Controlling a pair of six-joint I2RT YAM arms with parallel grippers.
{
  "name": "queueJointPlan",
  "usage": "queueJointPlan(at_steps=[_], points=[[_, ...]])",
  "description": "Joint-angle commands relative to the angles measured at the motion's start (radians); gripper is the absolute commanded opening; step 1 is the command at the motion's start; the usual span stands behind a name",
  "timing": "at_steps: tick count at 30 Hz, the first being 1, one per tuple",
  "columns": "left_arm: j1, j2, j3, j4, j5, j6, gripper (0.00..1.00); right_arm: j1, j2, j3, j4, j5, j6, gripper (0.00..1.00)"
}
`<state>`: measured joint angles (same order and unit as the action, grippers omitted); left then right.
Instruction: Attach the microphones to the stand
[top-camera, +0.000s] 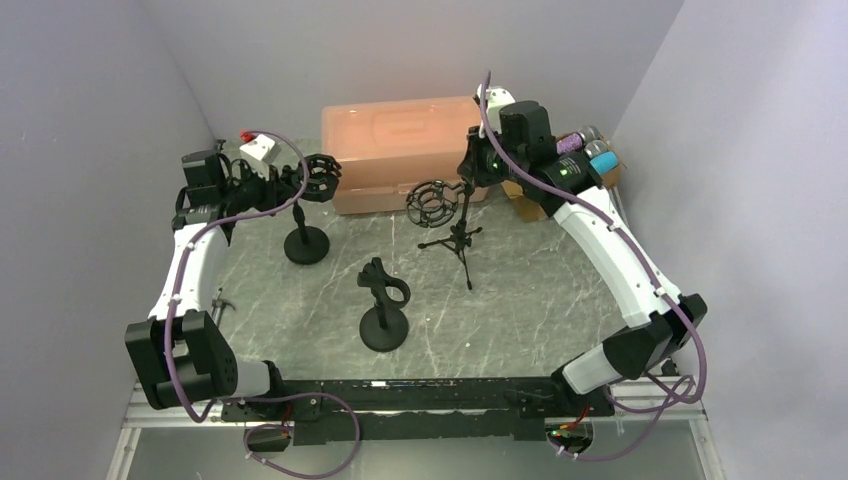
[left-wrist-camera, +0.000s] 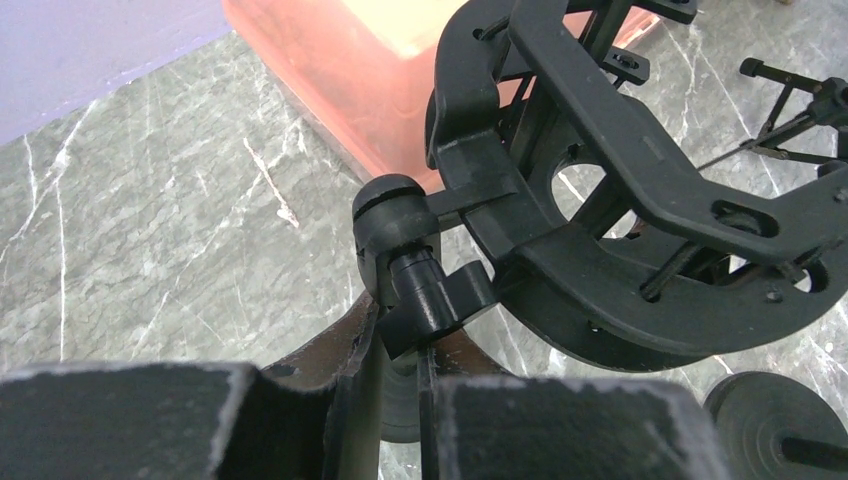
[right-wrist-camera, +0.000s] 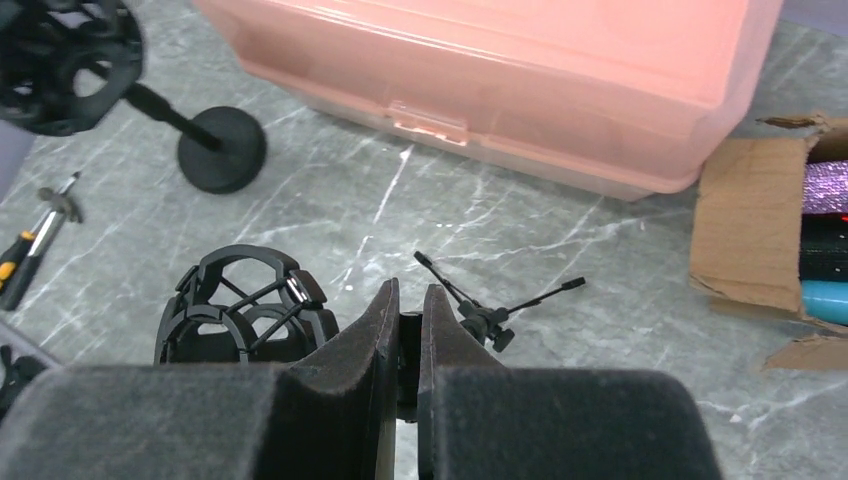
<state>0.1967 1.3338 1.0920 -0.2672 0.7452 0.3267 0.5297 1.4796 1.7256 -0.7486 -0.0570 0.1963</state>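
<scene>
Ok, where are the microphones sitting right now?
The microphones lie in the cardboard box at the far right in the top view, just beyond the right end of the pink plastic case.

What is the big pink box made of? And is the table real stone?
The pink box looks like cloudy plastic: smooth, slightly see-through, with a molded latch. The table top looks like grey marble with white veins, but could be a printed sheet.
</scene>
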Motion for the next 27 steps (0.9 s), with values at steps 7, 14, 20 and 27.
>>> queueJointPlan(at_steps=[7,14,20,27], points=[[0.045,-0.019,0.005,0.087,0.057,-0.021,0.07,-0.053,0.006,-0.006,0.21,0.023,-0.048,0.0],[0.054,-0.018,-0.013,0.089,0.056,-0.035,0.35,-0.054,0.035,0.003,0.237,0.02,-0.047,0.0],[0.059,-0.034,-0.037,0.127,0.048,-0.074,0.94,-0.055,0.054,-0.027,0.248,0.032,-0.032,0.0],[0.059,-0.049,-0.008,0.103,0.043,-0.091,0.99,-0.062,0.071,-0.022,0.242,0.052,-0.013,0.24]])
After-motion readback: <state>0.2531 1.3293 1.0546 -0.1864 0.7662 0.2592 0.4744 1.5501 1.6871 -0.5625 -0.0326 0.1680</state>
